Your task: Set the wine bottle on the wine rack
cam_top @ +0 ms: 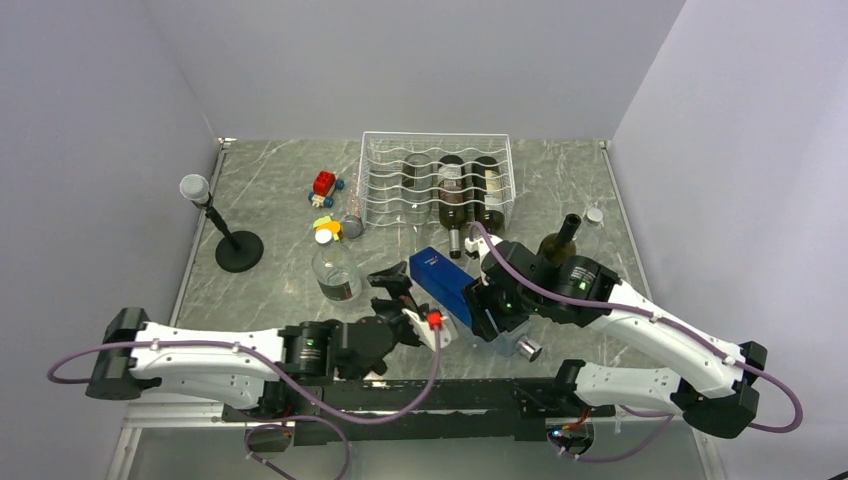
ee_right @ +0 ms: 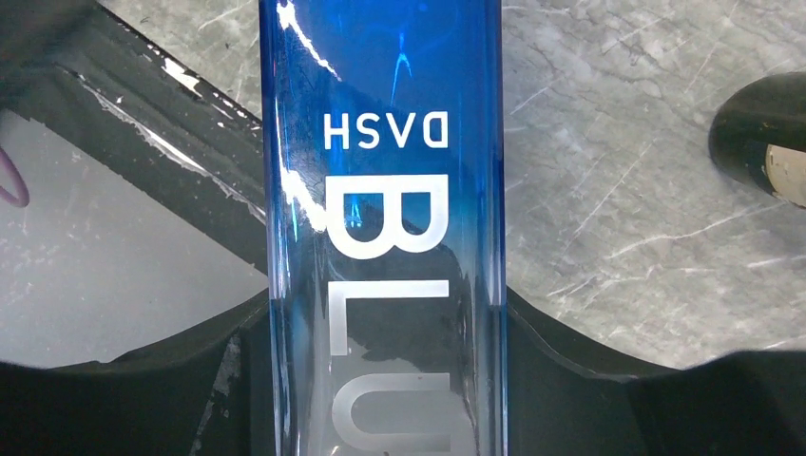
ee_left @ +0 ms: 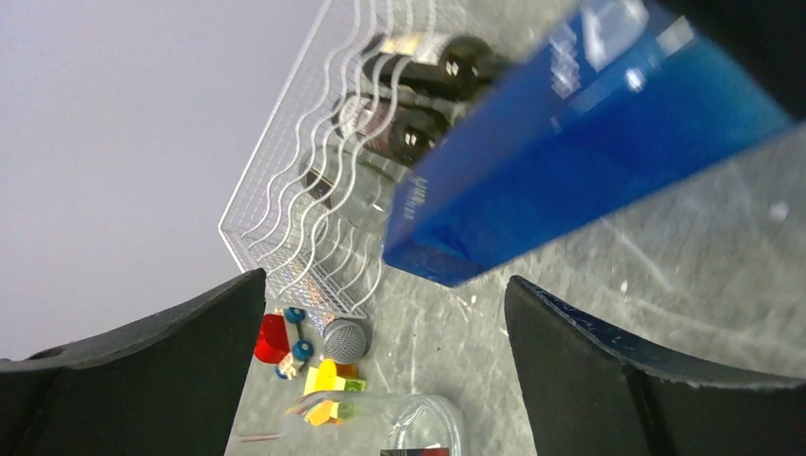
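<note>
1. While the left fingers (cam_top: 392, 293) stand wide open and hold nothing, just left of the blue bottle's free end, that arm carries no load. A clear bottle (cam_top: 335, 272) stands on the worktop (cam_top: 270, 180) beyond it.
2. The blue bottle (cam_top: 438, 280), which I take to be the wine bottle of the task, is held above the worktop near its middle. Its long axis runs slantwise from near right to far left.
3. The wine rack (cam_top: 436, 136) lies straight beyond the bottle, toward the far wall and close to it. Its grooves run near to far, so the bottle lies askew to them and would need turning to match. The leftmost groove looks free, but a clear bottle lies in the one beside it.
4. The right fingers (ee_right: 385, 332) are clamped on the blue bottle at its near end, one on each side. This arm is the one placed to carry it.
5. Two dark bottles (cam_top: 452, 190) fill the rack's right grooves. A green bottle (cam_top: 557, 250) stands upright just behind the right arm, close to the likely path.
</note>
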